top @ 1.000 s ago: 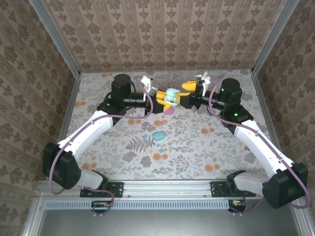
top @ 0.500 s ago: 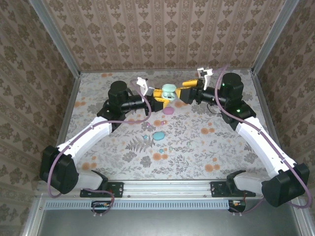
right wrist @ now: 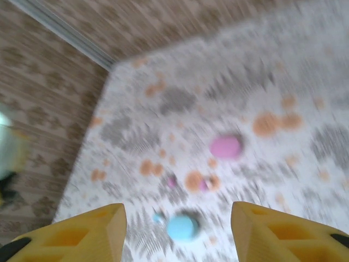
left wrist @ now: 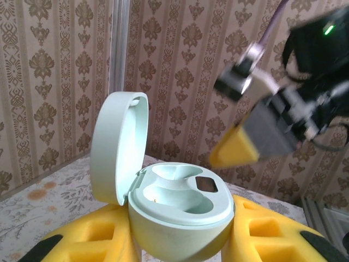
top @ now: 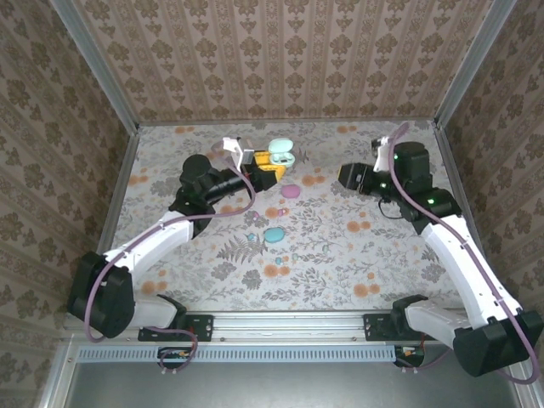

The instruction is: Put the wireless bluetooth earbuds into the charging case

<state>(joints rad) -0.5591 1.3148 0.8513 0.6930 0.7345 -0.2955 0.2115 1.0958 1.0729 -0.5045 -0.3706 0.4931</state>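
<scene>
On the tabletop (top: 357,263) lies a blue case (top: 274,234), with tiny earbuds (top: 280,212) loose just beyond it, then a pink case (top: 291,191). Farther right, the right hand (top: 345,176) hangs empty, fingers apart. Farthest, the left hand (top: 272,163) clamps the open mint case (left wrist: 180,210).

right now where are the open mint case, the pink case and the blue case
open mint case (left wrist: 180,234), left wrist view, front of its lower shell
pink case (top: 291,191), top external view, middle of its top
blue case (top: 274,234), top external view, middle of its top

Bright even light, right wrist view motion-blurred
</scene>
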